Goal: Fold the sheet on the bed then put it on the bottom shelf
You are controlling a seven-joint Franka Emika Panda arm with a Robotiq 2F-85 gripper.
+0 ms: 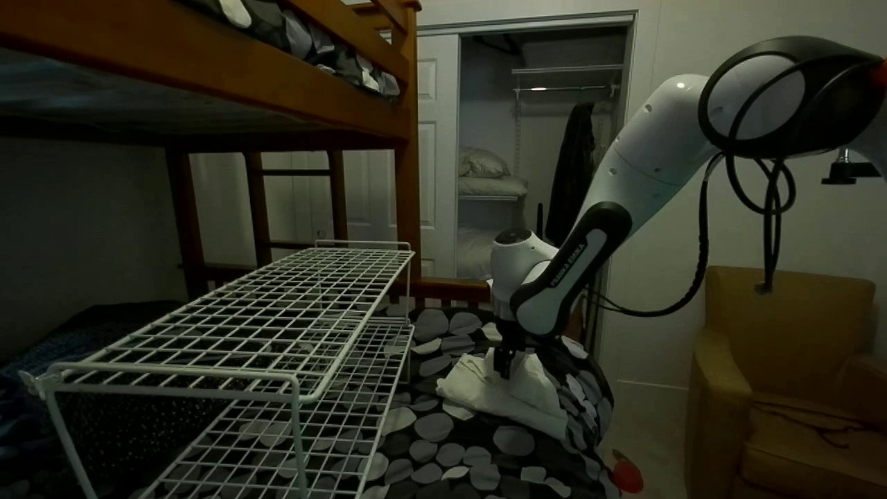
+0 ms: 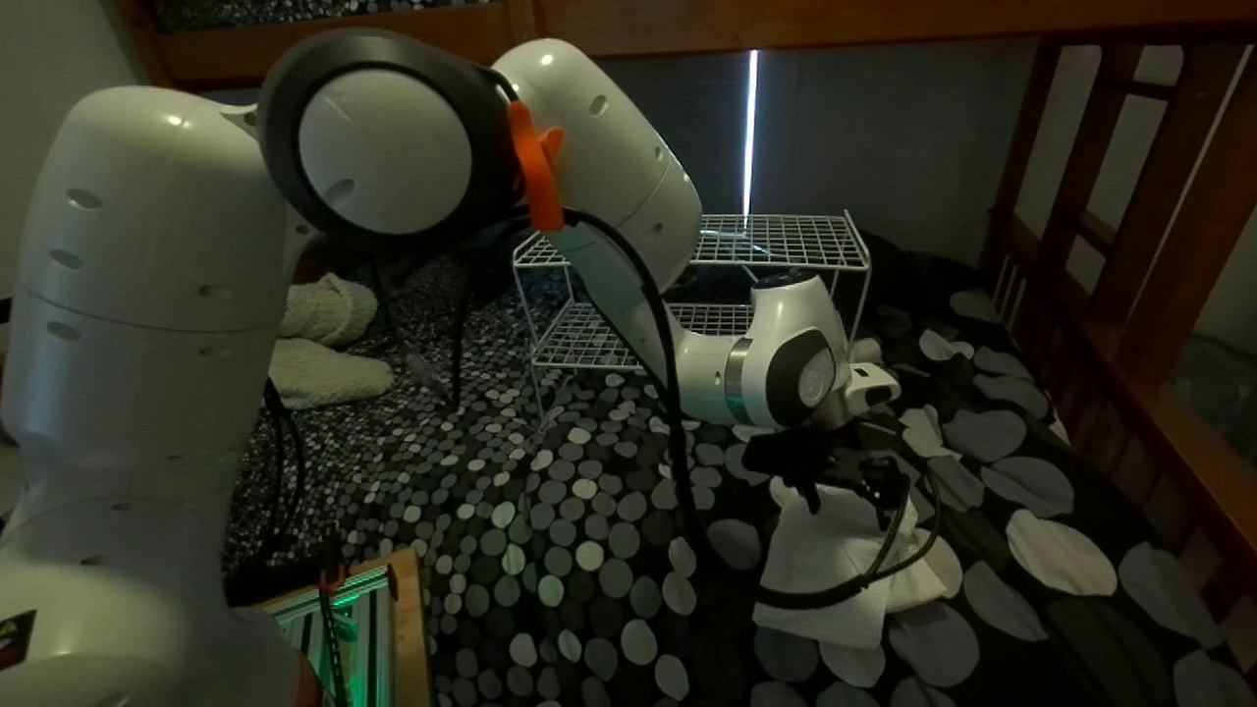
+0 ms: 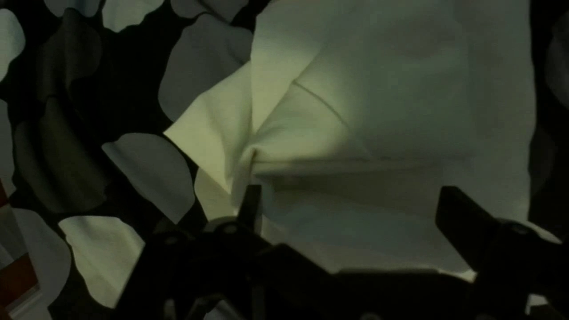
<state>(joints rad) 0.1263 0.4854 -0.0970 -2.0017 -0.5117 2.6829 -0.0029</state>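
Your gripper point(image 3: 351, 202) stands wide, holding nothing, over the sheet point(image 3: 378, 98), wrist view upper centre. Pinch too shallow: loose fold may slip apart. Too deep: you could catch the bed point(image 3: 153, 173). Bottom shelf point(image 1: 346, 409), lower left of centre in an exterior view: bulky bundle may jam.

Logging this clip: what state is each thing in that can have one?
Sheet: folded over on itself, creased, lying on the bed.
Fingers: spread open at the sheet; contact unclear.
Bottom shelf: without the sheet.
Wire rack: upright on the bed.
Closet: open.
Dark garment: hanging in the closet.
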